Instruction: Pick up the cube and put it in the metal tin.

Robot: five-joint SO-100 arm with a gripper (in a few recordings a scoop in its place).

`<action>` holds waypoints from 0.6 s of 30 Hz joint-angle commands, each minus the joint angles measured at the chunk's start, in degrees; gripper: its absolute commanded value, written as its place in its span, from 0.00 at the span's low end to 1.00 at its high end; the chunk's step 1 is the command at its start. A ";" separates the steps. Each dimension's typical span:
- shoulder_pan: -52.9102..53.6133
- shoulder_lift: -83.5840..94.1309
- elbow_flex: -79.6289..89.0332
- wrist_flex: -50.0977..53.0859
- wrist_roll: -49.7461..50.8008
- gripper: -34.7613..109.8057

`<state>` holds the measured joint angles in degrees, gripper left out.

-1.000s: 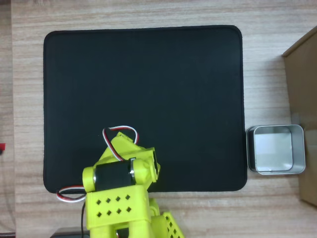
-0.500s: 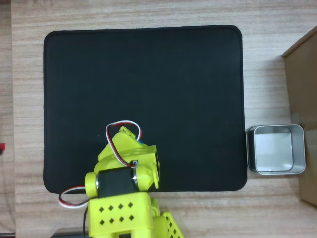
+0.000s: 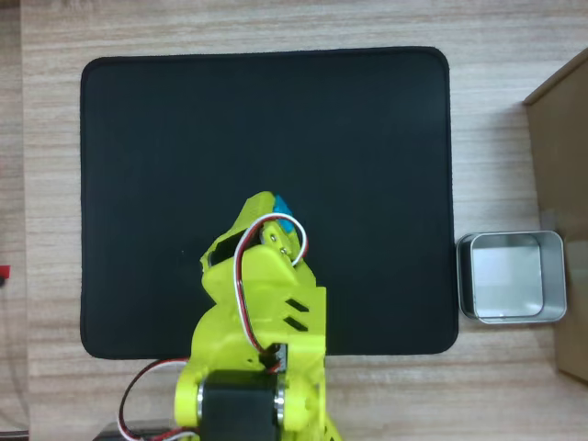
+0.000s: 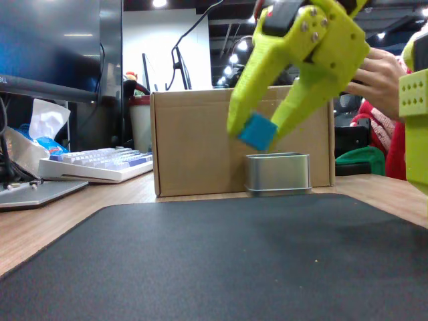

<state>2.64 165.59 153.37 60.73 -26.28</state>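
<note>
A bright yellow-green robot arm reaches over a black rectangular mat (image 3: 276, 138) with rounded corners, which lies on a pale wood-grain worktop (image 3: 496, 110). In the fixed view the arm's two-fingered hand (image 4: 257, 134) is raised clear above the mat, its fingers pointing down and to the left, closed on a small bright cyan-blue cube (image 4: 257, 132) with plain faces. The cube sits pinched between the fingertips, tilted on one corner, with open air beneath it. In the overhead view the hand (image 3: 269, 209) is over the lower middle of the mat, and a sliver of the cube (image 3: 282, 208) shows at the tip of the fingers, mostly hidden by the arm. A red, white and black cable loops over the arm's wrist. A small shiny silver square metal tin (image 3: 511, 276) with rounded corners and low walls stands on the worktop just beside the mat's right edge in the overhead view, well apart from the cube; its pale reflective bottom is bare. In the fixed view the tin (image 4: 277, 173) stands behind the hand and lower, in front of a brown cardboard box (image 4: 194, 144). A white keyboard (image 4: 97, 164) lies to the left of the box.
</note>
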 commanded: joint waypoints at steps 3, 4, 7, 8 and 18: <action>6.86 3.69 -2.29 -1.76 1.32 0.24; 8.09 4.48 -2.29 -2.29 1.58 0.24; 12.30 6.42 -3.34 -3.60 3.52 0.24; 14.06 6.77 -4.13 -3.78 4.83 0.24; 29.18 6.94 -4.04 -7.65 18.90 0.24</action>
<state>30.67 172.09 149.59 53.96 -7.38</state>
